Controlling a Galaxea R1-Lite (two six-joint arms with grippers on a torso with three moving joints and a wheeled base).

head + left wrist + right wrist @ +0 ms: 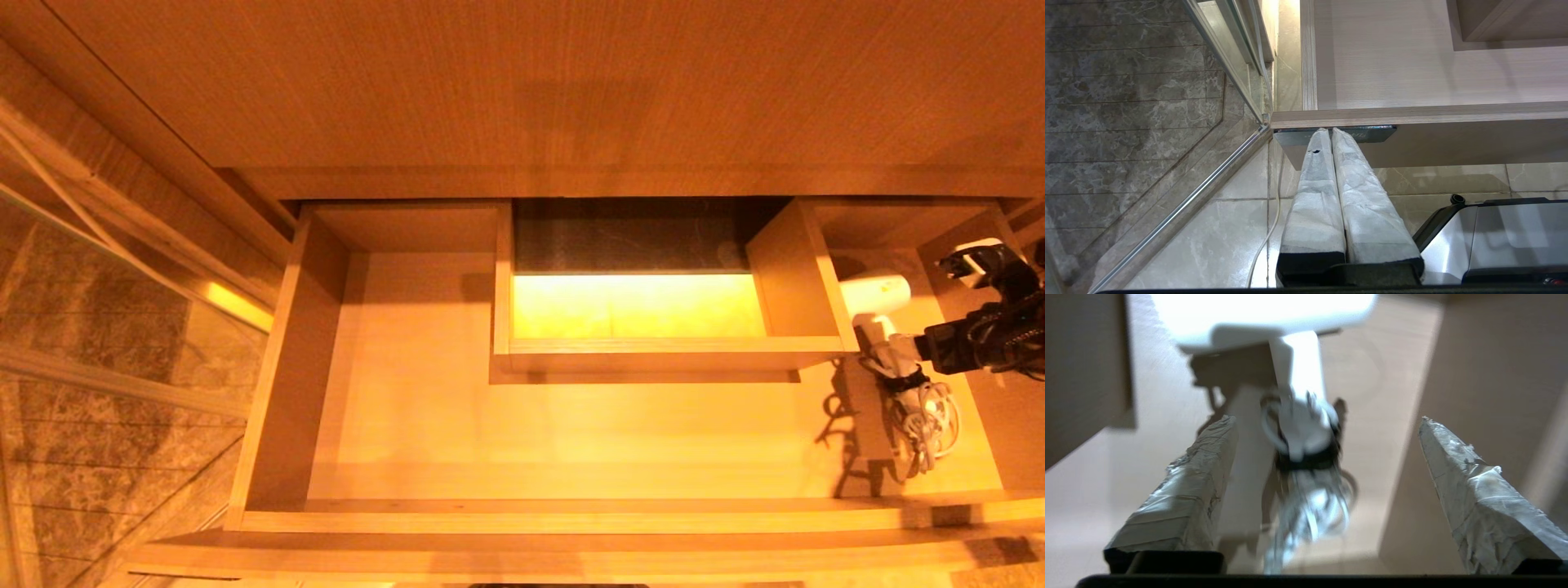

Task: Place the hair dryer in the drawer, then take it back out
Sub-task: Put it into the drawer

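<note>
The right gripper (1327, 420) stands with its jaws spread wide above the white hair dryer (886, 314), nothing gripped, the taped fingers (1208, 457) clear of the handle on either side. The dryer lies on the floor of the open drawer (571, 510), at its right end, just beside the boxed cut-out (796, 269), with its bundled cord (931, 425) trailing toward the drawer front. So the putting-in looks done. For the way out, a good move would be to come straight down astride the handle, above the cord strap, and close squarely so the loose loops don't snag. The wrist picture is smeared, so contact is hard to judge; the dryer's nozzle is cut off there. The left gripper (1331, 132) hangs parked below the drawer front, fingers pressed together.
</note>
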